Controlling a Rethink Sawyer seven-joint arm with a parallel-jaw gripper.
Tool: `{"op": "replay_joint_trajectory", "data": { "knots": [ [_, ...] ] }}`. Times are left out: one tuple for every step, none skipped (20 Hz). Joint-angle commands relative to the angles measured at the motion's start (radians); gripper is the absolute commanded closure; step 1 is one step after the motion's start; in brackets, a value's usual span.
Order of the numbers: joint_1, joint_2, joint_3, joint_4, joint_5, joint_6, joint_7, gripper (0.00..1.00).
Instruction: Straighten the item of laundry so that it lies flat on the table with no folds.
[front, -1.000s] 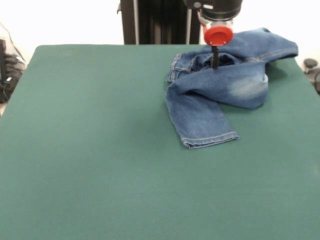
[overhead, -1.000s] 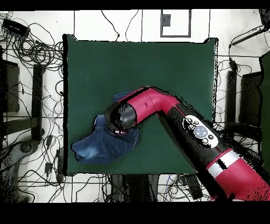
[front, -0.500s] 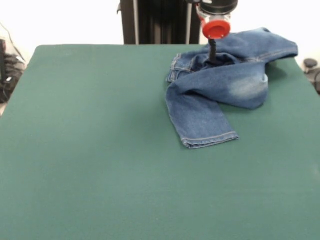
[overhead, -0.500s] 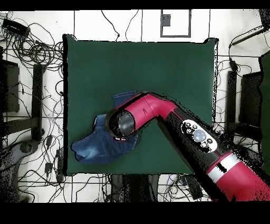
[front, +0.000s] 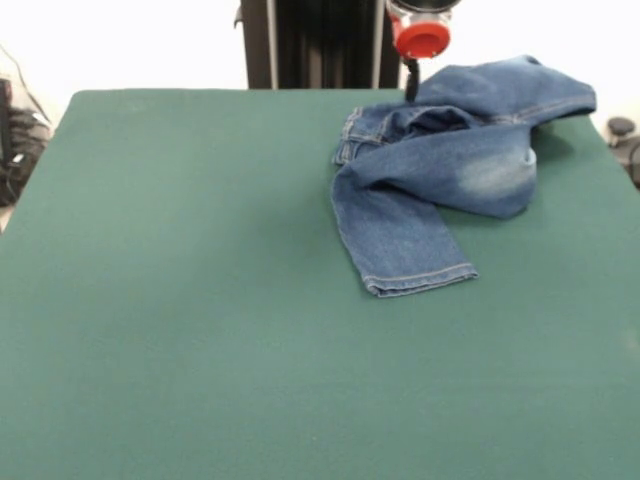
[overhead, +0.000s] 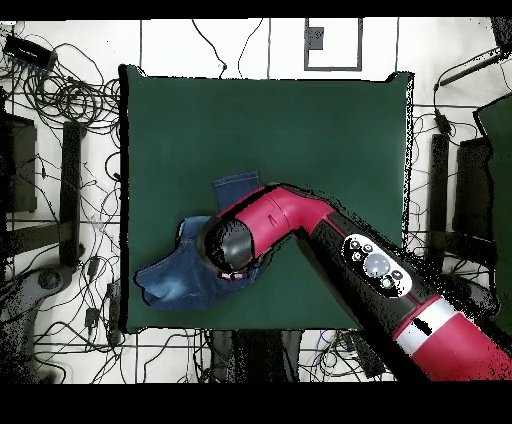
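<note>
— Starting at the left, what are you seeing?

— Bare green tabletop is taking up most of the front view; nothing is lying on that side. The jeans are sitting bunched near the far right corner, close to the edge where the arm comes in.

— Bunched how?

— One leg is running down toward us and ending in a flat hem. The other leg is lying folded across the top, pointing right, with the pale thigh patch showing. The waistband is crumpling up at the left of the heap. I'd say they are lying that way simply because nothing is spreading them out.

— And the claw?

— The claw is hanging just above the waistband end, below its red collar. I'm seeing only one thin dark tip, so I cannot tell whether it is apart or together. It does not seem to be lifting any cloth.

— Anything in the way?

— From overhead, the red arm is covering the middle of the jeans. Cables are lying on the floor around the tabletop, well clear of the work. The folded-over leg looks like the main obstacle to flattening.
</note>
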Motion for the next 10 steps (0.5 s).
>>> {"op": "replay_joint_trajectory", "data": {
  "knots": [
    [0.016,0.014,-0.033,0.079,-0.011,0.105,-0.165,0.00],
    [0.014,0.017,-0.037,0.078,-0.017,0.103,-0.163,0.00],
    [0.016,0.022,-0.041,0.072,-0.024,0.103,-0.165,0.00],
    [0.016,0.026,-0.044,0.068,-0.033,0.101,-0.171,0.00],
    [0.016,0.030,-0.044,0.069,-0.042,0.097,-0.179,0.00],
    [0.016,0.036,-0.047,0.067,-0.053,0.089,-0.183,0.00],
    [0.013,0.042,-0.052,0.066,-0.064,0.080,-0.186,0.00],
    [0.014,0.046,-0.057,0.064,-0.076,0.067,-0.182,0.00],
    [0.011,0.049,-0.058,0.065,-0.084,0.055,-0.180,0.00],
    [0.011,0.058,-0.060,0.063,-0.095,0.040,-0.176,0.00]
  ]
}}
